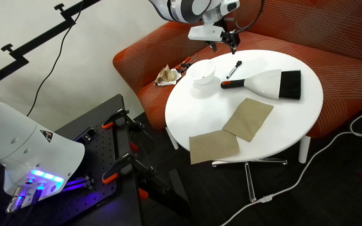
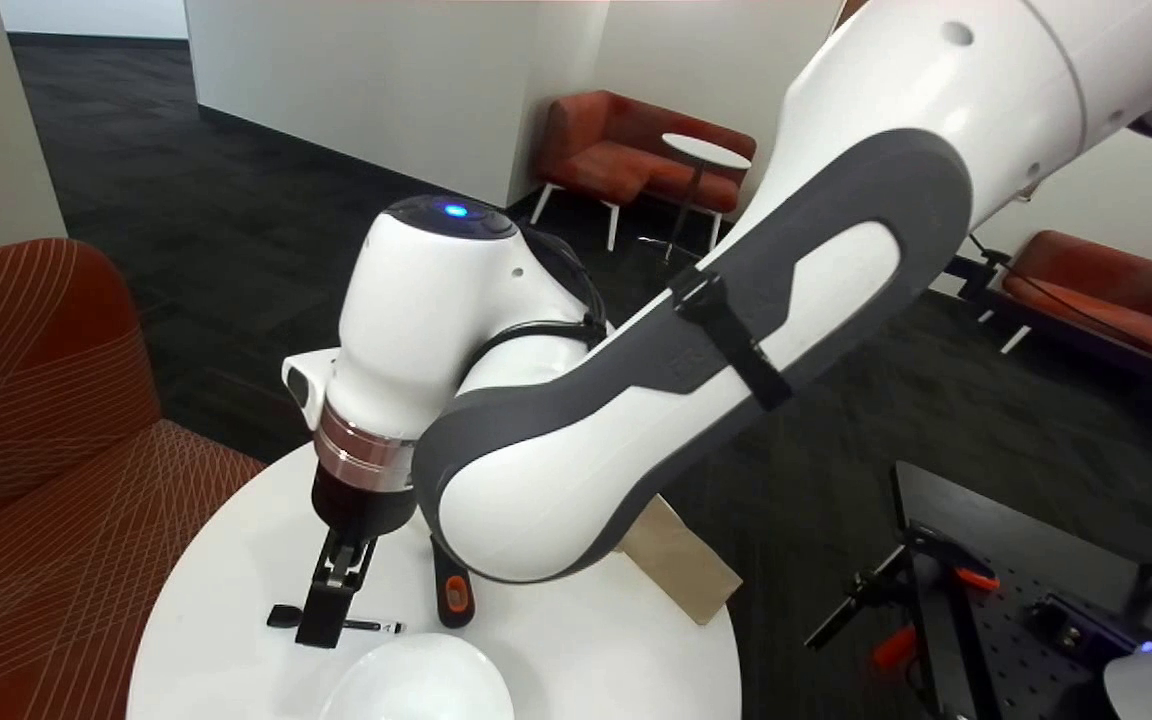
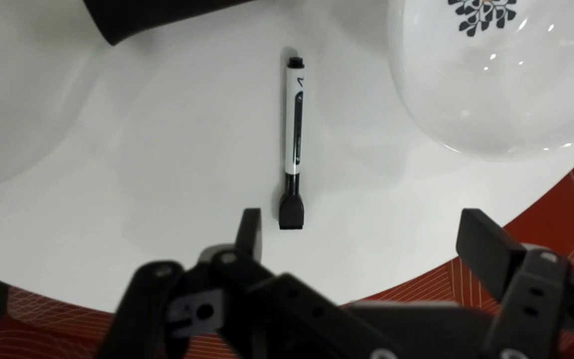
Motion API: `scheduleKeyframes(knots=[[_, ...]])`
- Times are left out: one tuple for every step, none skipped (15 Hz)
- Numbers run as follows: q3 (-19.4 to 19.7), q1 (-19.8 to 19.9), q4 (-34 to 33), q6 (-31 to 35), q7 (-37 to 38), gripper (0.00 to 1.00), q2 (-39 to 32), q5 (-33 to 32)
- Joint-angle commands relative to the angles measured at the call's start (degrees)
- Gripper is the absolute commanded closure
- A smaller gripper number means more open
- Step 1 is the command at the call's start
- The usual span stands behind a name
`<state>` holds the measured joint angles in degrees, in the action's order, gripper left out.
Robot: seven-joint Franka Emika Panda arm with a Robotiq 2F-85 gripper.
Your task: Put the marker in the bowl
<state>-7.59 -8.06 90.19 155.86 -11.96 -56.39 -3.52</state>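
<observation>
Evidently Squared, but Off Centre

From left to right in the wrist view, a thick black handle (image 3: 152, 12) is jutting in at the upper left. Next, a slim black-and-white marker (image 3: 294, 134) is lying on a round white tabletop (image 3: 192, 149), its long axis running nearly up and down the view. Lower, a black two-fingered gripper (image 3: 360, 224) is standing with its fingers (image 3: 486, 254) wide apart, holding nothing; the marker is lying mostly beyond their tips and left of their midline, nearer the finger at left, almost perpendicular to the line joining them. At the upper right, a small, round, glossy white bowl (image 3: 496, 85) is resting near the marker, not touching it. In an exterior view, the gripper (image 1: 224, 51) is hanging above the tabletop. Probably the coming move is calling for a shift toward the marker and a descent, with little wrist turning.
</observation>
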Motion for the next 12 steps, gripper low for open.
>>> scheduleKeyframes(knots=[[1.10,-0.99,-5.54,0.63,1.75,0.00,-4.37,-0.96],[1.34,-1.12,-6.68,0.47,1.96,0.00,-5.31,-0.98],[1.57,-1.24,-7.77,0.17,2.13,0.00,-6.19,-1.01],[1.73,-1.25,-8.93,-0.27,2.15,0.00,-7.08,-1.00],[1.97,-1.33,-9.95,-0.57,2.27,0.00,-7.87,-1.02],[2.17,-1.35,-10.96,-0.94,2.29,0.00,-8.69,-1.01],[2.49,-1.48,-11.97,-1.25,2.40,0.00,-9.54,-1.06],[2.88,-1.67,-12.95,-1.54,2.59,0.00,-10.34,-1.11],[3.00,-1.70,-13.79,-1.80,2.56,0.00,-11.08,-1.09],[3.10,-1.77,-14.59,-2.08,2.57,0.00,-11.68,-1.08],[3.25,-1.95,-15.41,-2.28,2.57,0.00,-12.39,-1.13],[3.23,-2.02,-16.18,-2.47,2.43,0.00,-13.01,-1.14]])
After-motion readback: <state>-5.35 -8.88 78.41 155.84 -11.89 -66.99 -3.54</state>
